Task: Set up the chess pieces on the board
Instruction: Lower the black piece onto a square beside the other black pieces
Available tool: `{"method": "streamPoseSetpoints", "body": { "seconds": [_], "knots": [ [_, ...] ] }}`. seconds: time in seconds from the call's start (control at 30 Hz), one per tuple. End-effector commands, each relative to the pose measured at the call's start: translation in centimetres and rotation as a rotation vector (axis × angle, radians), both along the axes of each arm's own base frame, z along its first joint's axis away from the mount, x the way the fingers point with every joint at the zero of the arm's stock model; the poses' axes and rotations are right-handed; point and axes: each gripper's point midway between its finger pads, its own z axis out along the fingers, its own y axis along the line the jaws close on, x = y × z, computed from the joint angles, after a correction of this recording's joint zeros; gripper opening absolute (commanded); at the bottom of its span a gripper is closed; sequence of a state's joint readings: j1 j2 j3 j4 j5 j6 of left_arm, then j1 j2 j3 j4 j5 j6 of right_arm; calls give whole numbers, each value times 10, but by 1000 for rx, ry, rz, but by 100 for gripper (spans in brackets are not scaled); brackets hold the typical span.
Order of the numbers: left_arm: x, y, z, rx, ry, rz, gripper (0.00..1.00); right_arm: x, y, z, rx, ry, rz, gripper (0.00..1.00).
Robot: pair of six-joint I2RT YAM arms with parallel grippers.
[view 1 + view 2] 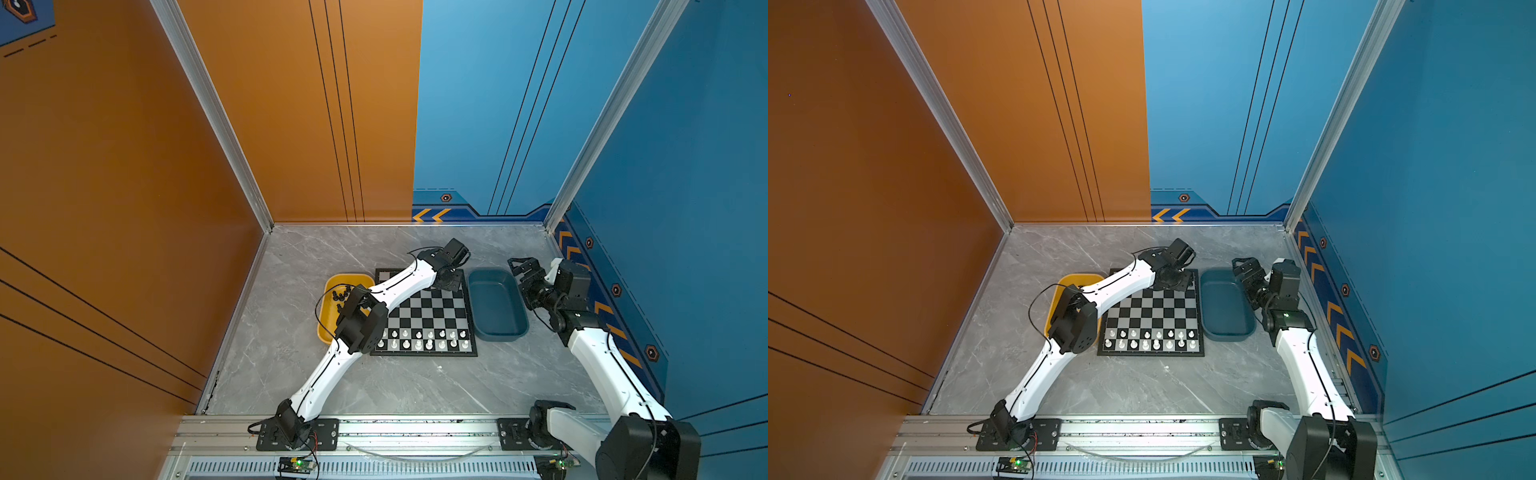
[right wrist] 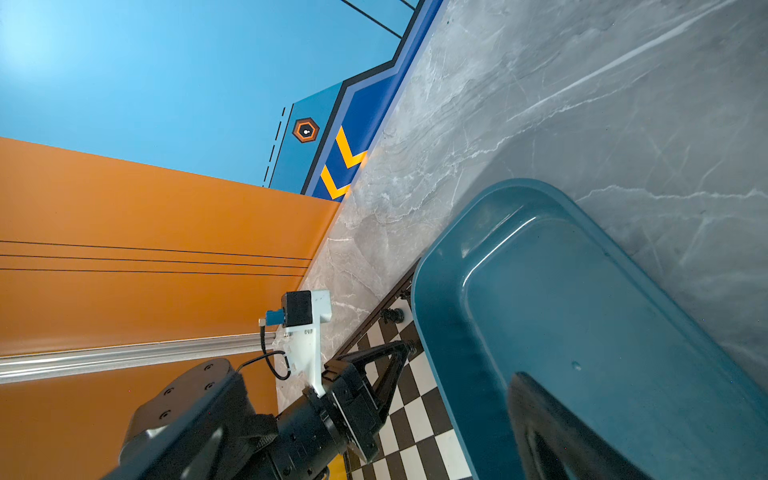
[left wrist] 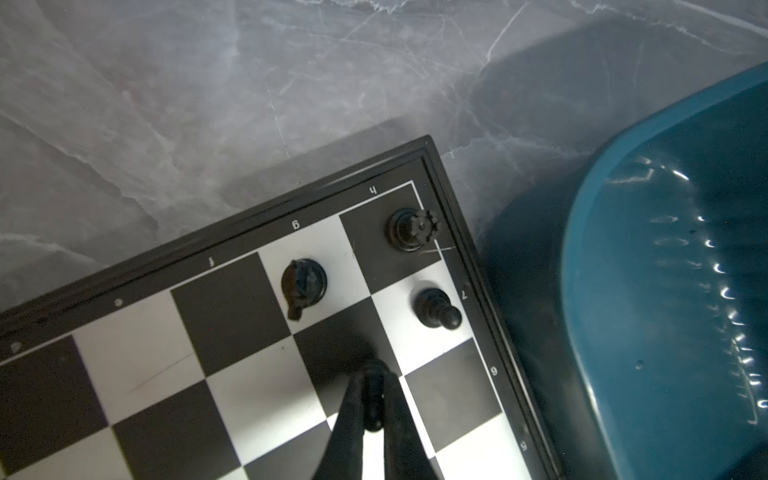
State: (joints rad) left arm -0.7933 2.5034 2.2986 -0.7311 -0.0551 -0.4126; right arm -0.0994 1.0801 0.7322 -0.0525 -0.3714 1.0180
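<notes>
The board [image 1: 428, 309] lies mid-table, and its far right corner fills the left wrist view [image 3: 232, 307]. Three black chess pieces stand in that corner: a rook [image 3: 411, 230], a knight [image 3: 303, 284] and a pawn [image 3: 436, 309]. My left gripper [image 3: 374, 374] is shut on a small black pawn [image 3: 373, 399] over the dark square next to the standing pawn. I cannot tell whether it touches the board. More black pieces [image 1: 340, 296] lie in the yellow tray [image 1: 328, 328]. My right gripper [image 1: 521, 266] hovers open and empty beyond the blue tray; both fingers show.
White chessmen [image 1: 424, 338] fill the board's two near rows. An empty dark blue tray [image 1: 496, 305] sits against the board's right side, close to my left gripper [image 2: 409, 347]. My left arm crosses over the yellow tray and the board's left part. Walls enclose the table.
</notes>
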Motion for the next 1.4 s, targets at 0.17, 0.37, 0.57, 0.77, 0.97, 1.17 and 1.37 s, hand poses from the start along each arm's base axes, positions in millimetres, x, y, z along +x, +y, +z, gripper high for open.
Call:
{"method": "streamPoseSetpoints", "body": {
  "seconds": [0.17, 0.37, 0.57, 0.77, 0.97, 1.17, 1.37],
  "knots": [
    [4, 3, -10, 32, -1, 21, 1, 2, -1, 5, -15, -10, 14, 100],
    [6, 6, -12, 45, -10, 24, 1, 3, -2, 4, -14, -8, 13, 100],
    [7, 9, -11, 61, -23, 26, 2, 4, -2, 3, -14, -7, 15, 100],
    [8, 10, -11, 68, -28, 27, 2, 4, -2, 2, -13, -5, 15, 100],
    [7, 8, -12, 69, -28, 20, 7, 4, -1, 2, -12, -5, 18, 100],
    [4, 6, -17, 74, -22, 13, 15, 4, -1, 1, -8, -2, 20, 100],
    [2, 5, -19, 76, -20, 9, 18, 4, -1, 2, -7, -3, 21, 100]
  ]
}}
